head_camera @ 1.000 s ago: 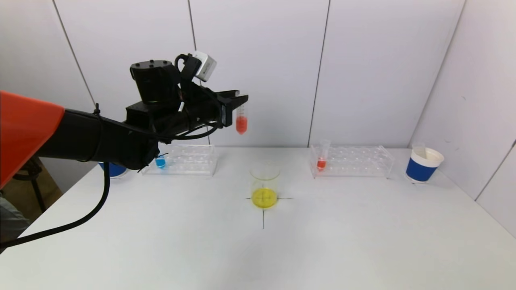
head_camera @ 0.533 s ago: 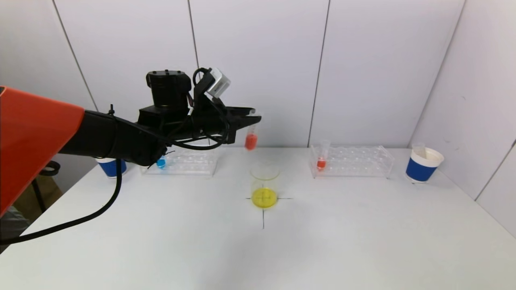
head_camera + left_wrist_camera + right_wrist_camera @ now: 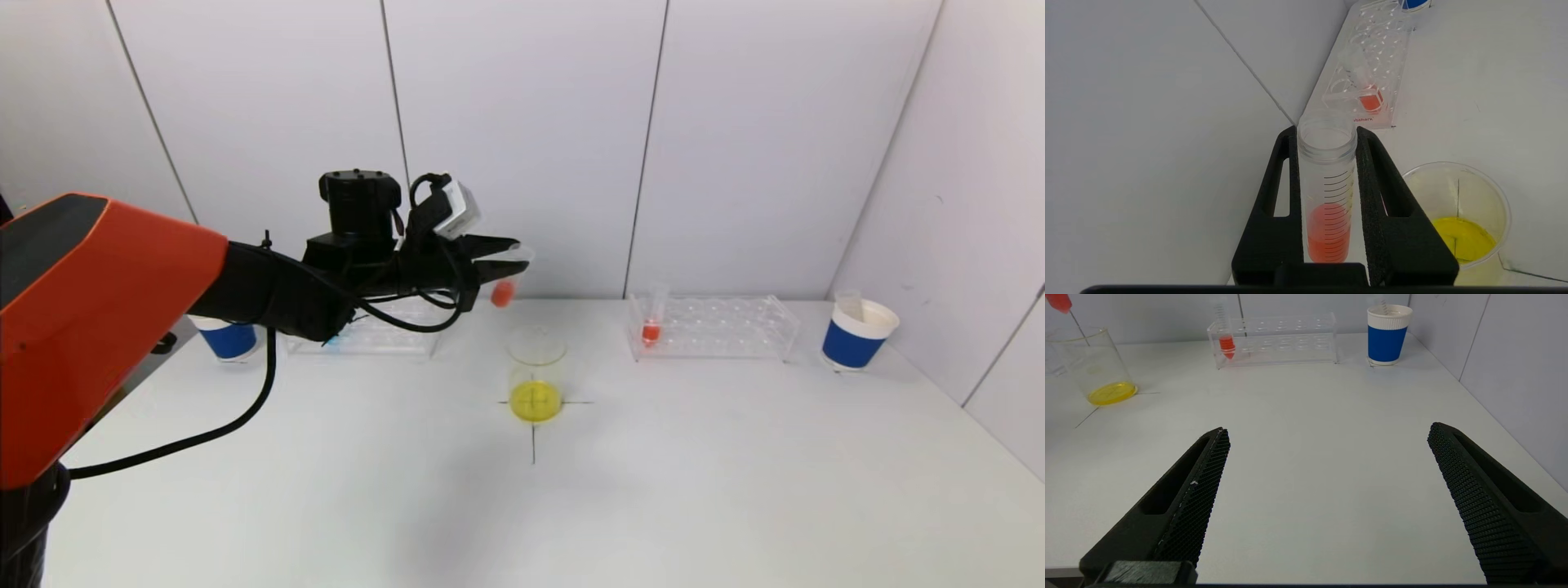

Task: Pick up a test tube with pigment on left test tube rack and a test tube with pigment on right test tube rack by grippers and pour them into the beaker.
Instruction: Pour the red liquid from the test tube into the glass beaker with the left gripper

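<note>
My left gripper (image 3: 508,251) is shut on a clear test tube (image 3: 506,282) of orange-red pigment and holds it tilted, just above and behind the beaker (image 3: 535,376). In the left wrist view the tube (image 3: 1327,196) sits between both black fingers, and the beaker (image 3: 1457,212) holds yellow liquid. The right rack (image 3: 718,327) carries one tube of red pigment (image 3: 651,322). My arm hides most of the left rack (image 3: 384,336). In the right wrist view the right gripper (image 3: 1329,430) hangs open and empty over bare table, well short of the right rack (image 3: 1282,339).
A blue paper cup (image 3: 853,333) stands at the far right beside the wall, and another blue cup (image 3: 227,339) stands left of the left rack. A black cross marks the table under the beaker. The left arm's cable hangs over the table's left side.
My left arm has carried the tube mostly down, to just over the beaker, and the tube has tipped off upright. The right gripper has not moved.
</note>
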Motion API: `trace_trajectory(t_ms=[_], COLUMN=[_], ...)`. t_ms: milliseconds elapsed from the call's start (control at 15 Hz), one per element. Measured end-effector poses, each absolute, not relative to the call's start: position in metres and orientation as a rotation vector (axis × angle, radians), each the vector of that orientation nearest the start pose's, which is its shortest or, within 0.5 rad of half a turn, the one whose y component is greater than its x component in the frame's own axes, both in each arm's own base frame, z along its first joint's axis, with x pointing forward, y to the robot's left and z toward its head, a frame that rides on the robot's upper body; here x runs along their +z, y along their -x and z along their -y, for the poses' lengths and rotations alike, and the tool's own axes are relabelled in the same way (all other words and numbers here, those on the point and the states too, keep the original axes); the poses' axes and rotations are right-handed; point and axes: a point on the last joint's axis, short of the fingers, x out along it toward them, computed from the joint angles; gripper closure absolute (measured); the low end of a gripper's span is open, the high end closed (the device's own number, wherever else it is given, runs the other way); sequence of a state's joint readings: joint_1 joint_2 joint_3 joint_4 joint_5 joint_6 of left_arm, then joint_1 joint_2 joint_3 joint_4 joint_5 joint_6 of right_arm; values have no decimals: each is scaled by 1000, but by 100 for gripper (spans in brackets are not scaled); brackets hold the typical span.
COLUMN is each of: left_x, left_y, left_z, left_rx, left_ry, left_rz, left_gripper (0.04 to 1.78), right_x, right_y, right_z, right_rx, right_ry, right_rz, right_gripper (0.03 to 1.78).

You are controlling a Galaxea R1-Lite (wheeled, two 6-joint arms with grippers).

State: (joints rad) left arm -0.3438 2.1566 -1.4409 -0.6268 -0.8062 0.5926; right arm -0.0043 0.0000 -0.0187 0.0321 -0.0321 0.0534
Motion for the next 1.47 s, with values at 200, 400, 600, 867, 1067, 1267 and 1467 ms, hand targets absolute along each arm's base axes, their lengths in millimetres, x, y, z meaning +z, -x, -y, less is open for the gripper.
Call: trace_trajectory(t_ms=[200,400,600,867,1067,1267,1467], left_x=[175,171,170,174,176,176,175], left_y=[-415,-416,-416,-416,-416,-416,-416], left_z=[162,163,165,168,168,167,166], left_rx=[-1181,-1203,-1217,-1210,-1197,-1185,-1174], left_ry=[-552,-597,-636,-705,-769,-816,-853], left_rz=[282,320,358,423,473,506,528], left_gripper=[140,140,140,140,140,140,140], right_x=[77,77,77,77,77,77,77], right_y=[24,24,24,24,24,24,24], right_z=[1,1,1,1,1,1,1], right_rx=[-36,-36,-36,-36,-36,-36,-36], right_ry=[-53,-53,-53,-53,-53,-53,-53], right_rz=[-13,-13,-13,-13,-13,-13,-13], right_gripper=[5,5,5,5,5,5,5])
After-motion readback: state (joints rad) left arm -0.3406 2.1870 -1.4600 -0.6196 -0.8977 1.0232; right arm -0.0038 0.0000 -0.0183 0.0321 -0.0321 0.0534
